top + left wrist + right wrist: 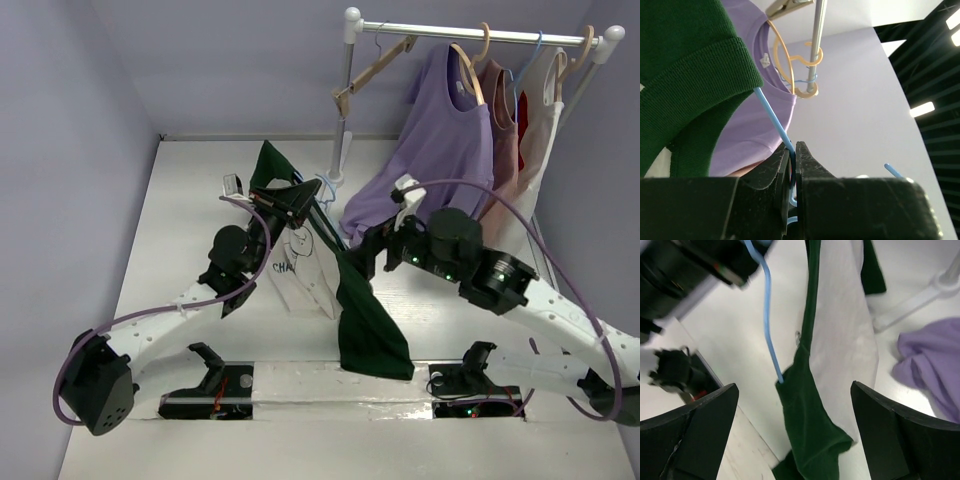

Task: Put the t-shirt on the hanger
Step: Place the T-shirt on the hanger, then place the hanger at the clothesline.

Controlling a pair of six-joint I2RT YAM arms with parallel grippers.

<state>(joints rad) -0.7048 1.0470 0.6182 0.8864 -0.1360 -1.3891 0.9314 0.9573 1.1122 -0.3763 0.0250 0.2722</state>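
Observation:
The t-shirt [305, 268], cream with dark green sleeves, hangs in mid-air over the table, one green sleeve [370, 335] drooping toward the front edge. The thin light-blue hanger [771, 114] runs out of the shirt's green collar [700, 75] and into my left gripper [794, 150], which is shut on the wire. In the top view the left gripper [292, 203] sits at the shirt's upper end. My right gripper [372, 252] is beside the sleeve, open. In the right wrist view its fingers [794, 387] straddle the green sleeve [812, 435] without touching it, and the hanger's arm [767, 315] enters the sleeve.
A white clothes rack [343, 120] stands at the back right with a lavender t-shirt [430, 140], a pink top [503, 120] and a white top [540, 110] on hangers. A wooden hanger [375, 68] hangs bare at its left end. Walls close in left and right.

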